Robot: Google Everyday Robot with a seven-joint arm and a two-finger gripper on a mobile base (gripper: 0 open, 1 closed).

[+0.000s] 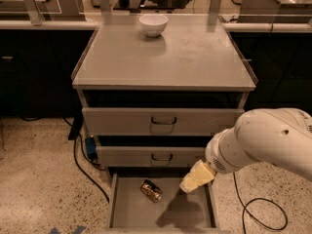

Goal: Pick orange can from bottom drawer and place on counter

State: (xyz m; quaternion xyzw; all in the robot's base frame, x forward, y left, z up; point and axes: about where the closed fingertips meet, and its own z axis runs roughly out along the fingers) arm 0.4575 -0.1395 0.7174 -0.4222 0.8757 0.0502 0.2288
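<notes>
The orange can lies on its side on the floor of the open bottom drawer, left of centre. My gripper hangs over the right part of that drawer, to the right of the can and above it, apart from it. It holds nothing that I can see. The white arm comes in from the right. The counter is the flat grey top of the cabinet above the drawers.
A white bowl stands at the far middle of the counter. Two shut drawers with dark handles sit above the open one. Black cables lie on the speckled floor at left and right. Dark counters stand behind.
</notes>
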